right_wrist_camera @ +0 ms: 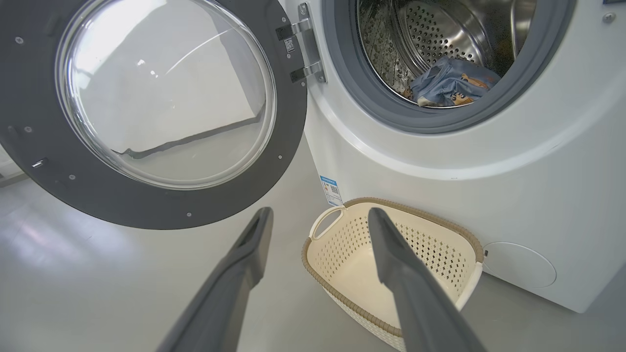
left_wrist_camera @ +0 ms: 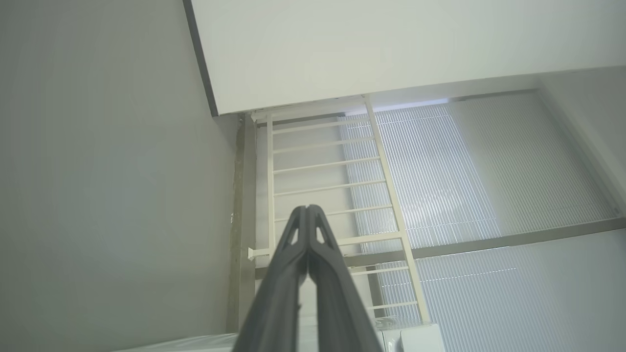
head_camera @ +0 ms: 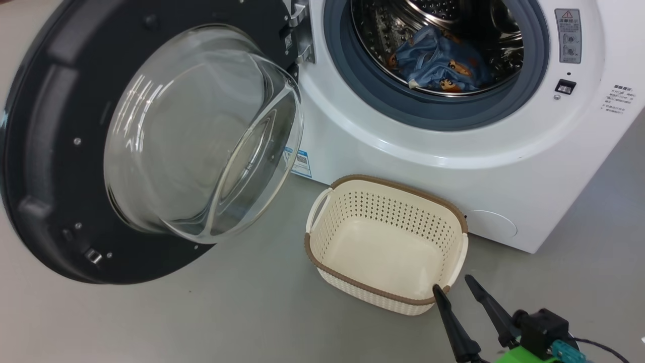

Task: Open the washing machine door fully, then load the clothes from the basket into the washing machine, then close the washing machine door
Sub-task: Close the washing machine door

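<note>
clothes [head_camera: 438, 60] lie inside washing machine [head_camera: 453, 151] drum.

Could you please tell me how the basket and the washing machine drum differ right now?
The basket is empty; the drum holds the blue bear-print clothes. The basket is cream plastic on the floor; the drum is steel inside the washing machine. Both are perforated and open.

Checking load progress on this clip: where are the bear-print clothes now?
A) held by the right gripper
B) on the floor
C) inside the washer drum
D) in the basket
C: the clothes lie in the drum of the washing machine, and the basket in front of it shows only its bare bottom.
</note>
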You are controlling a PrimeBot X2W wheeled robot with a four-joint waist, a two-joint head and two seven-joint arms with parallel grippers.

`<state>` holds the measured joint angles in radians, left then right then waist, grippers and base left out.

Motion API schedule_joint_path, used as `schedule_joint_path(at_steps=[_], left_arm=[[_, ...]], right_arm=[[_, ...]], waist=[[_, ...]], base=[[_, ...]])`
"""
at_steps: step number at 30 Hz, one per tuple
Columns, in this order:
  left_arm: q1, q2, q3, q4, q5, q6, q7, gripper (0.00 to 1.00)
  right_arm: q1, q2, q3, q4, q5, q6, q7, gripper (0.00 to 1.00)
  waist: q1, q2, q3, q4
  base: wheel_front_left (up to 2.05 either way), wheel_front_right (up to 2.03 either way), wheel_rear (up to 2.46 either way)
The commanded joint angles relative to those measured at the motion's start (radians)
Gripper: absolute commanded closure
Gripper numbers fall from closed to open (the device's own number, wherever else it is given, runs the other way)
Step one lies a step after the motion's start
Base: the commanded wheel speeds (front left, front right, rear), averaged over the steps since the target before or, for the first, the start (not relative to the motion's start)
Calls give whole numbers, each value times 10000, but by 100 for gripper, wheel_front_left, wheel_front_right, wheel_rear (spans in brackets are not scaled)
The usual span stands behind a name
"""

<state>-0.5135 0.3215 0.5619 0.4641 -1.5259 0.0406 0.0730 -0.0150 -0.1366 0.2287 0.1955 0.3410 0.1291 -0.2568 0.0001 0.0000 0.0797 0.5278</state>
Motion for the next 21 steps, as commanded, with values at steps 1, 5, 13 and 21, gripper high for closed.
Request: schedule_joint_path(at_steps=[1, 5, 13, 21], left_arm=[[-738, 643, 95, 233, -239, -118, 313, 100], [-1399, 791, -362, 1160, -238, -363, 832, 100], [-1977, 970, -721, 2443, -276, -997, 1487, 100], [-2149, 993, -851, 3038, -697, -1421, 2655, 100]], right_arm=[[157, -34, 84, -270, -175, 16, -49, 0], [433, -44, -51, -334, -252, 16, -49, 0], [468, -252, -139, -442, -283, 16, -49, 0], [444, -365, -155, -476, -284, 16, -49, 0]], waist=[[-1, 0, 89, -12], [-1, 0, 236, -93], [-1, 0, 559, -354], [-1, 0, 671, -440]], base=[[0, 0, 0], [0, 0, 0], [0, 0, 0], [0, 0, 0]])
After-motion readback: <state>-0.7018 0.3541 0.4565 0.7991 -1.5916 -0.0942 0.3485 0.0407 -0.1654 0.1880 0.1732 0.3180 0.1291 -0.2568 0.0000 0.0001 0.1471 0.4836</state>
